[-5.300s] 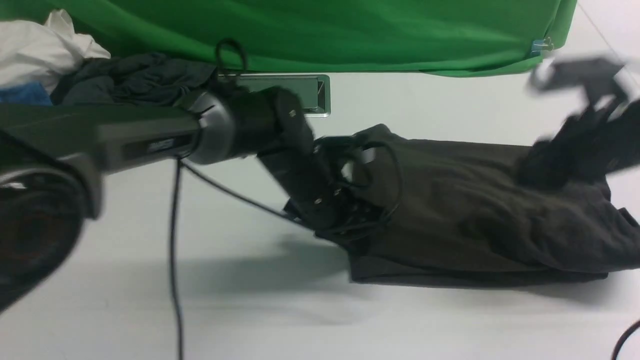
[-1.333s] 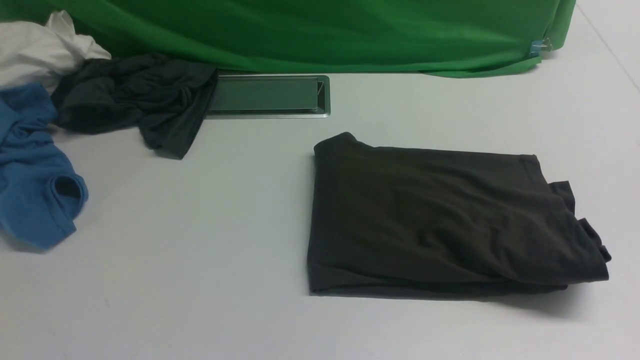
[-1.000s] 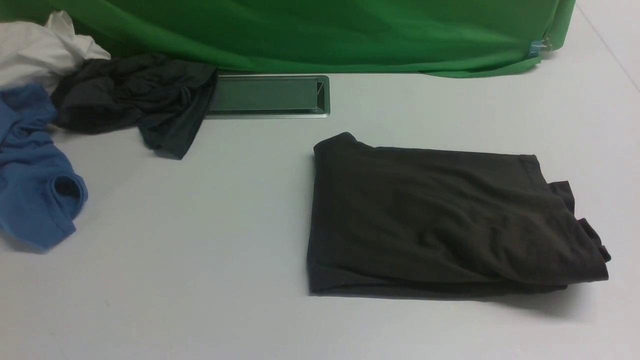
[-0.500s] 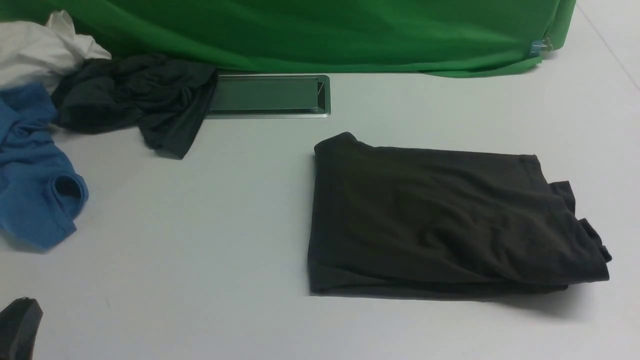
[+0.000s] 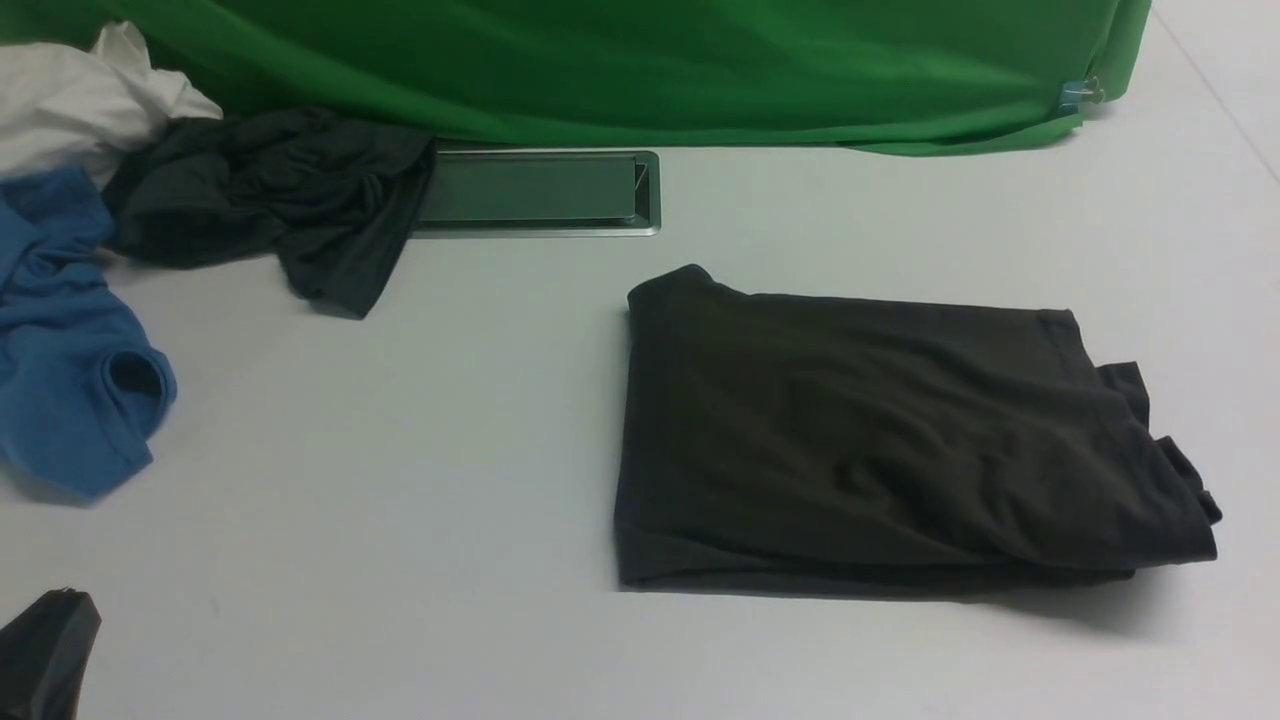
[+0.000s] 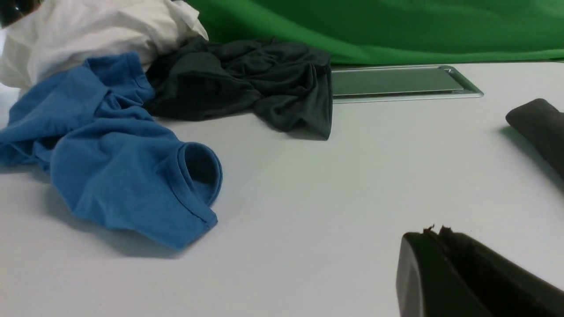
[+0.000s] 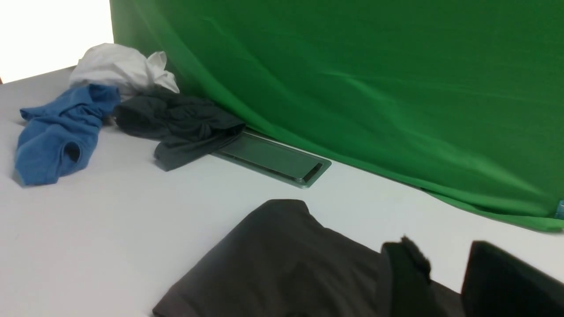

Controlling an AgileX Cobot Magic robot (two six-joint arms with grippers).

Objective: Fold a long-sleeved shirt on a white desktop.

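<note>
The long-sleeved shirt [image 5: 880, 440] lies folded into a dark olive-brown rectangle on the right half of the white desktop [image 5: 400, 450], with a few layers sticking out at its right edge. One corner of the shirt [image 6: 537, 127] shows in the left wrist view, and its near end [image 7: 282, 259] shows in the right wrist view. My left gripper [image 6: 434, 231] is shut and empty, raised over bare table well left of the shirt; its tip [image 5: 45, 650] shows in the front view's lower left corner. My right gripper [image 7: 445, 259] is part open and empty, high above the table.
A blue garment [image 5: 70, 380], a dark grey-teal garment [image 5: 270, 200] and a white cloth [image 5: 80, 90] are heaped at the far left. A silver-framed hatch [image 5: 540, 190] sits in the table at the back, under the hanging green cloth [image 5: 650, 60].
Both arms, earlier over the shirt, have drawn back from it. The left gripper's tip has come into the front view's lower left corner. The shirt lies still.
</note>
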